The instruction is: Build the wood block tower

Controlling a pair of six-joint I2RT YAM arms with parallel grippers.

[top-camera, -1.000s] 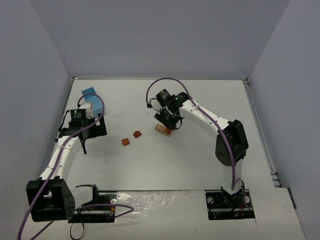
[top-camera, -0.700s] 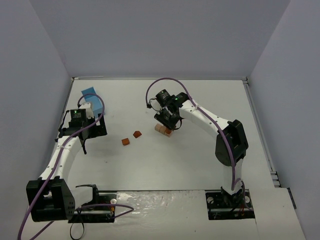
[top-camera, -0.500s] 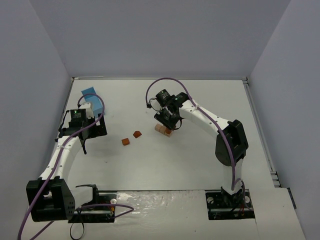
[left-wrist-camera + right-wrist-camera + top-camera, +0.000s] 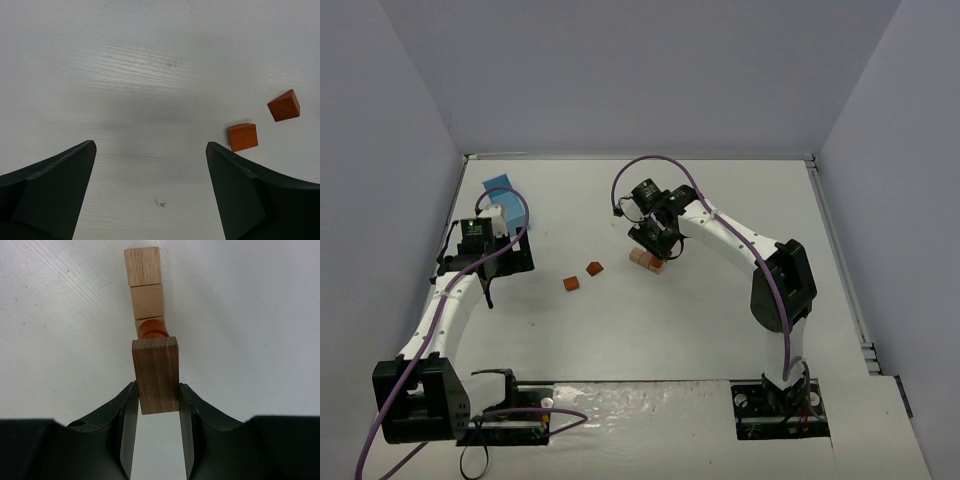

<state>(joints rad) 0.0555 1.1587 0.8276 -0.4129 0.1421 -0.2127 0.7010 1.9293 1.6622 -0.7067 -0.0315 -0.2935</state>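
The right gripper (image 4: 157,396) pinched a dark block (image 4: 156,367) by its flat sides — light, stiff, probably slick. The left gripper (image 4: 150,162) gaped, empty.

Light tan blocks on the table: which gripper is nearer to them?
Right. The right gripper, shut on a brown block, is right at the light tan blocks; the left gripper, open, is far to their left.
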